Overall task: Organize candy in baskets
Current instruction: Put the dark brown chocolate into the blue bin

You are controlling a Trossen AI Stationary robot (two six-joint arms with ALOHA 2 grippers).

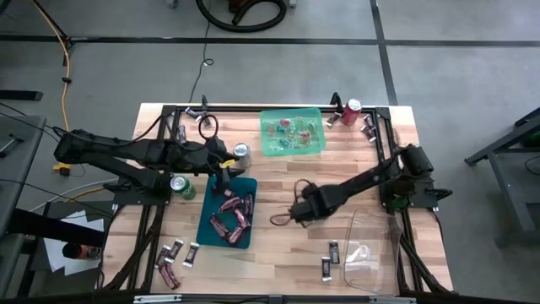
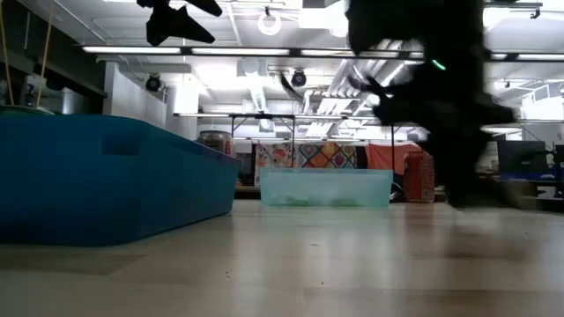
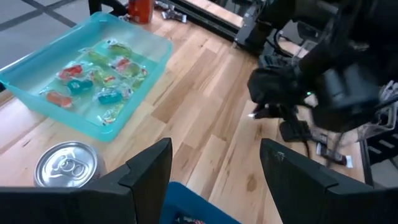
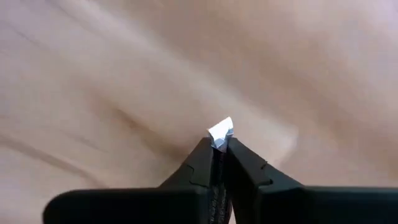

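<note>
Right gripper fills its wrist view: fingers pressed together on a small silvery-white wrapper corner, low over bare wood. We can't tell what kind of candy the scrap belongs to. From above we see that gripper near the middle of the worktop, between the teal basket and the clear basket.

We count several pinkish-red and maroon wrapped bars lying in the teal basket. Green basket sits at the far edge, holding small green, red and blue wrapped pieces; we see them well in the left wrist view. Clear basket at the near right corner has one clear-looking wrapper inside, hard to tell. Loose dark mini bars lie at the near left corner, two more just beside the clear basket, a few at the far right corner.

Left gripper hangs over the far end of the teal basket, fingers apart, nothing between them. Silver can just beside it, green can left of the teal basket, red can by the green basket.
</note>
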